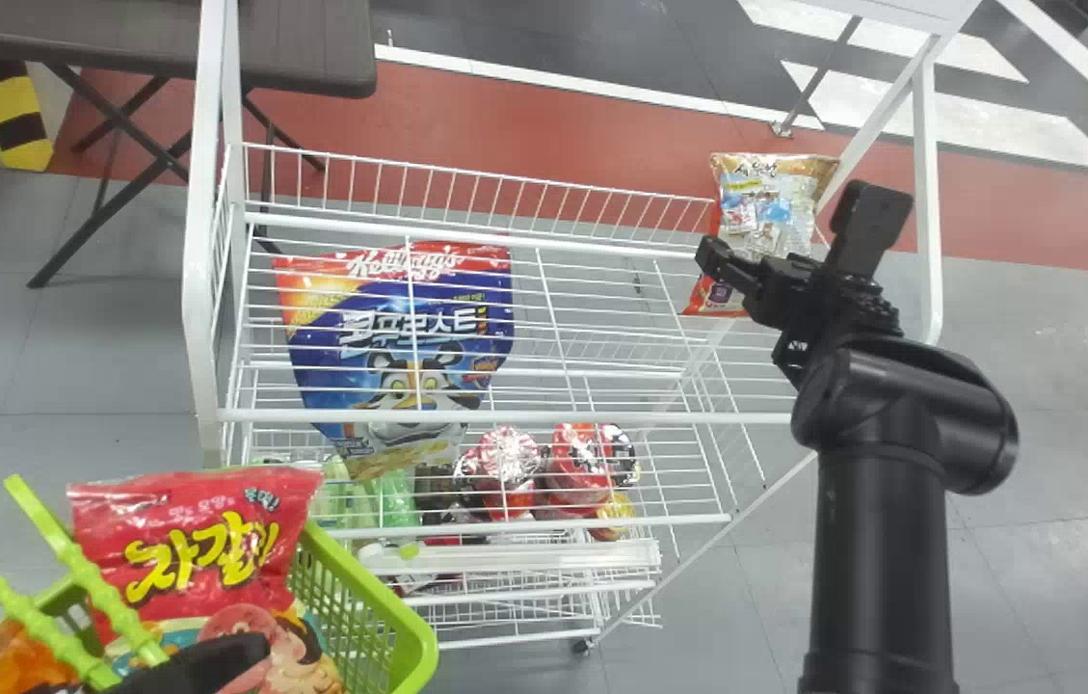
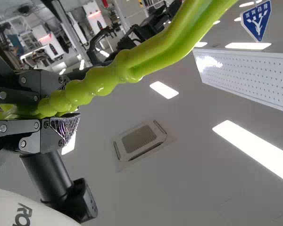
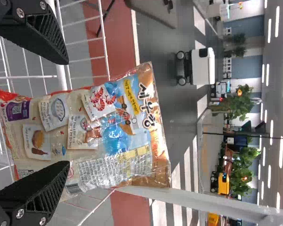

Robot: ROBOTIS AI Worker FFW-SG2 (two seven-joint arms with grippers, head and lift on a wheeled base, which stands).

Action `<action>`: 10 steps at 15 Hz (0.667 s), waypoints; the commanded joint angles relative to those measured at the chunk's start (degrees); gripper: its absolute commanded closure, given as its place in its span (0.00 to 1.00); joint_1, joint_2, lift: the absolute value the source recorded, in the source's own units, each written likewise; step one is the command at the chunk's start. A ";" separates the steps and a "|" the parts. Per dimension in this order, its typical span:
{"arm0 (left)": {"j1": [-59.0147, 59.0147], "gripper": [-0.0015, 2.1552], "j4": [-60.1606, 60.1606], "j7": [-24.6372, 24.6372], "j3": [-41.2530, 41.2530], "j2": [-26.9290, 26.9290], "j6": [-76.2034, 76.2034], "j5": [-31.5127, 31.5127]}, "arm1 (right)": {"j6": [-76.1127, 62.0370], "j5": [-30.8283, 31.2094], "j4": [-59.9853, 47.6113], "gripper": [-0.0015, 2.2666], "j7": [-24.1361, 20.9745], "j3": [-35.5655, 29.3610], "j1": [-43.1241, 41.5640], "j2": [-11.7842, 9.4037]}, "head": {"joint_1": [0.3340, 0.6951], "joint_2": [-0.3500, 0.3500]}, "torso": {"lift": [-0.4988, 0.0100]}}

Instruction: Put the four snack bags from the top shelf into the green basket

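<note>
Right pincer (image 1: pixel 791 222): spread wide, fingers well apart, nothing pinched. We have it at the upper right of the head view, in front of the pale snack bag (image 1: pixel 763 198). In the right wrist view that bag sits beyond and between the two fingers; we can't tell if either fingertip touches it.

Pale bag is upright at the right end of the top shelf (image 1: pixel 601 247), leaning a bit. So it's out of the basket (image 1: pixel 399 627), which we have at the lower left of the frame.

Left pincer (image 1: pixel 201 667): bottom left of the head view, over the basket. Fingers closed on the green handle (image 2: pixel 101 81), pinching it between them per the left wrist view.

Three bags in the basket: red snack bag (image 1: pixel 192 540) standing highest at the back, orange snack bag (image 1: pixel 13 657) in the bottom left corner, patterned snack bag (image 1: pixel 307 665) in front of the red one.

Also on the rack: big blue cereal bag (image 1: pixel 389 337) left of centre, behind shelf wires, and red tubs (image 1: pixel 580 458) lower down near the middle.
</note>
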 commanded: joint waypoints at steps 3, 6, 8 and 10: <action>0.34 1.00 0.97 -0.57 1.10 0.00 0.00 0.06 | -0.16 5.39 5.96 0.13 -0.02 2.29 -3.92 -0.01 | 1.00 0.00 | 0.98; 0.61 1.00 1.23 -0.57 2.06 0.00 0.00 0.15 | 2.30 5.39 4.29 0.87 -0.72 2.20 -2.69 0.43 | 1.00 0.00 | 0.98; 0.61 1.00 1.58 -0.57 2.15 0.00 0.00 0.33 | 3.17 4.25 1.74 1.00 -2.04 1.85 -1.55 0.78 | 1.00 0.00 | 0.98; 0.61 1.00 1.67 -0.57 2.24 0.00 0.00 0.33 | 4.05 2.85 -1.33 1.00 -2.04 1.49 0.03 0.78 | 1.00 0.00 | 0.98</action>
